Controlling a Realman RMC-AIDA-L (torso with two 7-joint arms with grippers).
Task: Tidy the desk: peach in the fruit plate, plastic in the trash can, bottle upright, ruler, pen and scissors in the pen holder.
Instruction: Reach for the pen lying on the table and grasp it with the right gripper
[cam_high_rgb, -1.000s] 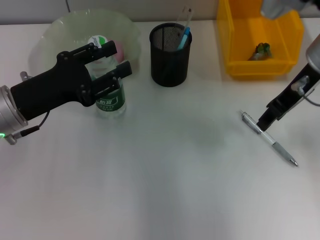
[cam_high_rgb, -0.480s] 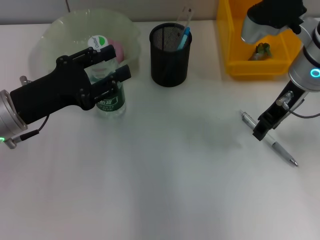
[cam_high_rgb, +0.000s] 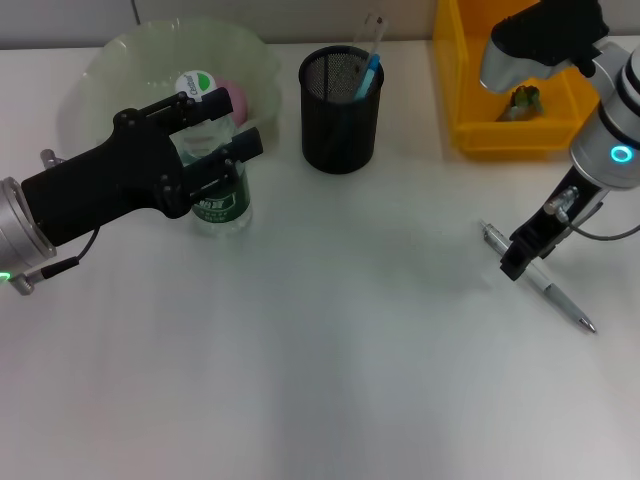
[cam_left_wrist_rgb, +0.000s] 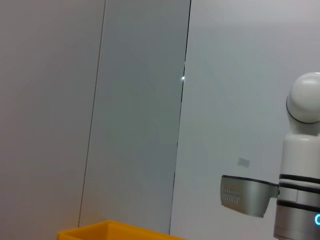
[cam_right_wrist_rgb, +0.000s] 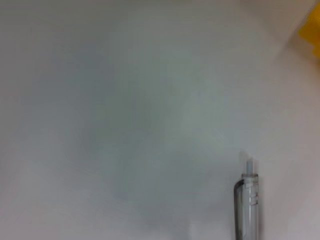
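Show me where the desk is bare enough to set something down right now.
The whole near half of the desk is bare, and so is the middle strip between the bottle and the pen. The far edge is crowded: fruit plate, pen holder, yellow bin, with the left end effector around the bottle.

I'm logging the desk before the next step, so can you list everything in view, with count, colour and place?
Fruit plate: one, pale green, far left of the desk.
Peach: one, pink, in the fruit plate.
Bottle: one, clear with green label, upright by the plate.
Pen holder: one, black mesh, far centre, items already inside.
Trash can: one, yellow, far right, something dark inside.
Pen: one, clear and silver, flat on the desk at right.
Left gripper: black, jaws open around the bottle.
Right gripper: black, directly over the pen.
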